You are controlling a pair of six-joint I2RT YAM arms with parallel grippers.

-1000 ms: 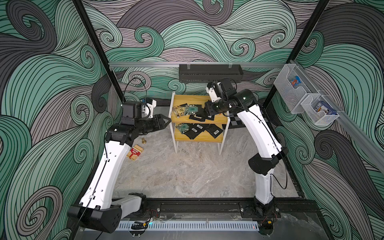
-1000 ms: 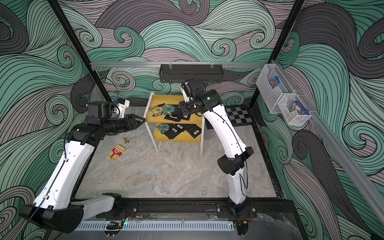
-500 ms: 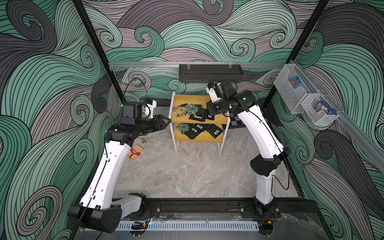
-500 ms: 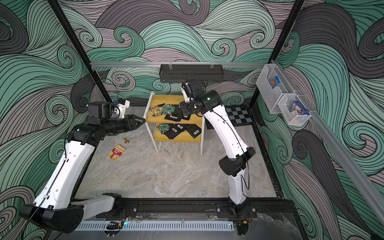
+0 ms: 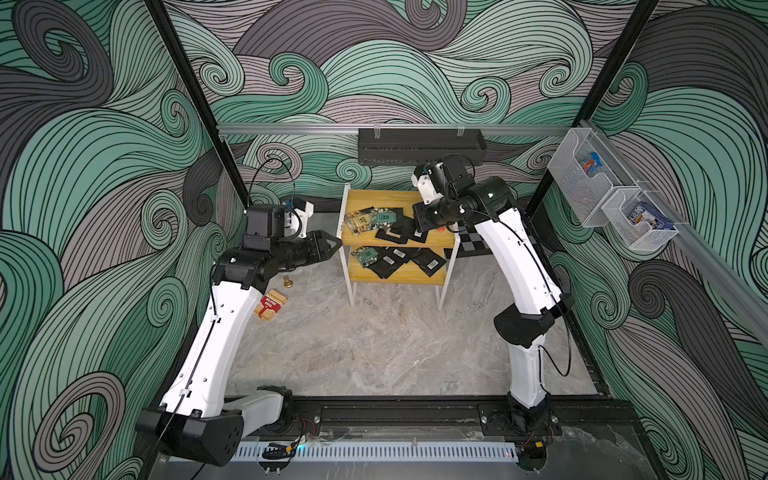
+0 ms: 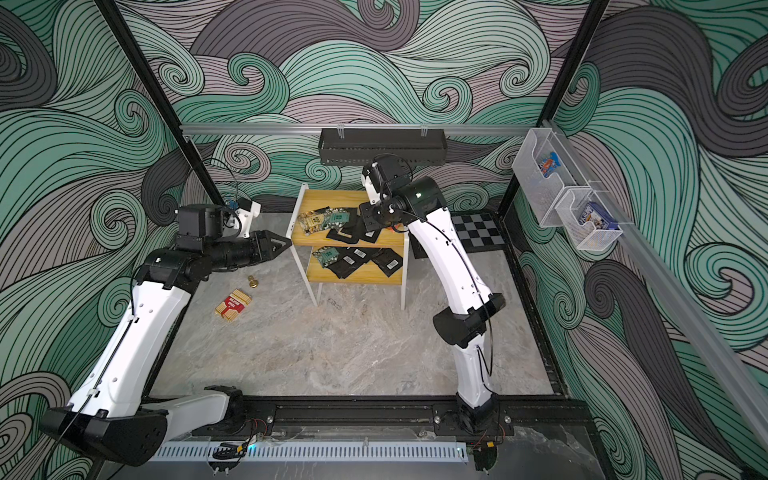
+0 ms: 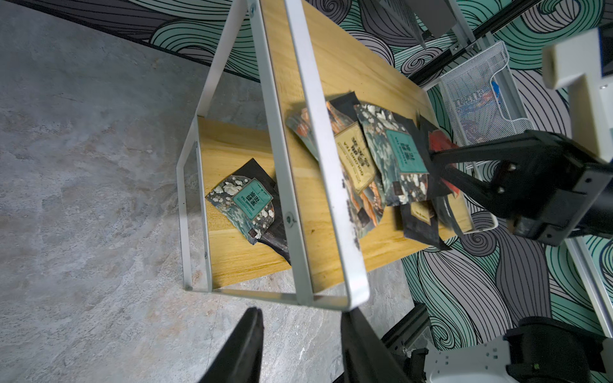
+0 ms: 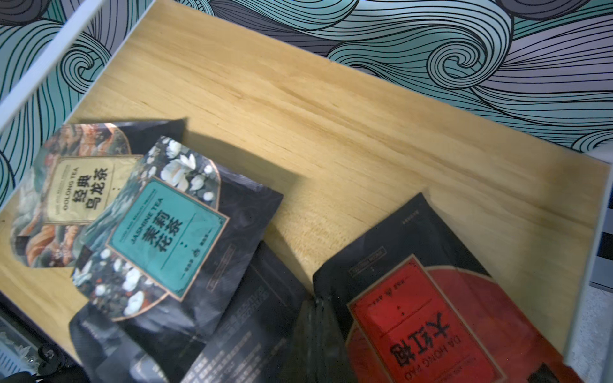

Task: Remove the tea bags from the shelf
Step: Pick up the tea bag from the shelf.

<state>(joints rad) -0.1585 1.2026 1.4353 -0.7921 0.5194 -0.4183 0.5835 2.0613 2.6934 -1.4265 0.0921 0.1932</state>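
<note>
Lower left of the top views: red-and-cream striped box [image 5: 270,304] flat on the marble floor [image 5: 374,353]. Small brass knob [image 5: 287,283] just beyond it, not touching.

Left gripper [image 5: 334,243]: held level at mid-frame, tips just beside the left end of the shelf [image 5: 399,276]. In the left wrist view its fingers [image 7: 247,338] stand apart with floor showing in the gap. The white frame corner is just ahead of them.

Lower tier: tea bags [image 5: 390,259] overlapping, one teal-fronted at left, the others black with white barcode labels.

Upper tier: a second overlapping heap toward the front edge. In the right wrist view the oolong bag [image 8: 76,185] sits at frame left. The jasmine bag [image 8: 166,232] laps over it, with black ones beneath.

Right gripper [image 7: 436,159]: over the right end of the upper tier, jaws drawn together on the edge of the red-fronted tea bag [image 8: 414,325], which is creased there.

Beyond: checkerboard mat [image 5: 473,245] right of the shelf, black perforated rack [image 5: 419,145] on the back wall, mesh baskets [image 5: 640,224] at upper right.
</note>
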